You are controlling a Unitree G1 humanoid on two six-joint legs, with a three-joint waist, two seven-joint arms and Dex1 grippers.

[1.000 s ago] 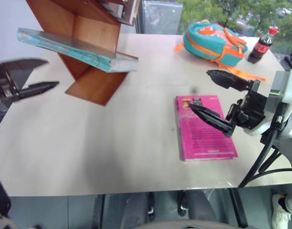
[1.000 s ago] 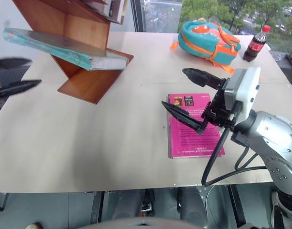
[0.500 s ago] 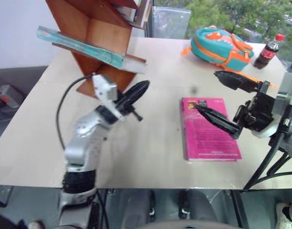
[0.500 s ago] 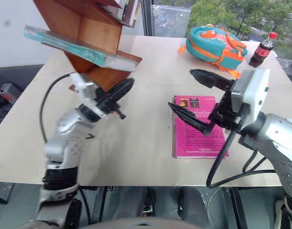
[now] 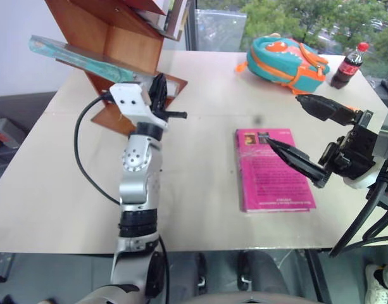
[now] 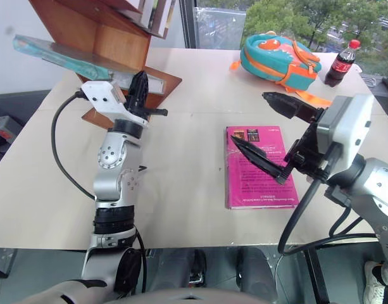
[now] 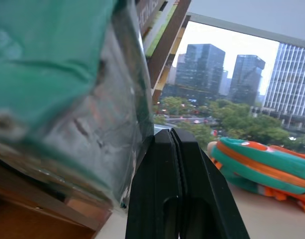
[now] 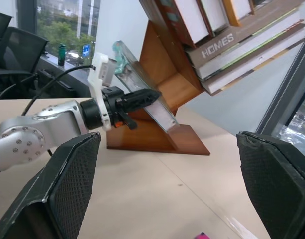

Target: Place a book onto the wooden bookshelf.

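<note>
Two grippers — left gripper closed beside book, right gripper wide.

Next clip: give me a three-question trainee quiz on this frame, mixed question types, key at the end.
1. True or false: the left claw is shut, its tip at the protruding end of the teal book.
2. Multiple choice: the right claw is (A) shut on the pink book, (B) open above the pink book, (C) shut on the bottle.
3. Short answer: what stands at the table's far edge, beside the teal and orange backpack?

Key:
1. True. The teal book lies on a slanted board of the wooden bookshelf.
2. B. Its fingers stand wide apart and hold nothing.
3. A dark cola bottle with a red cap.
</note>
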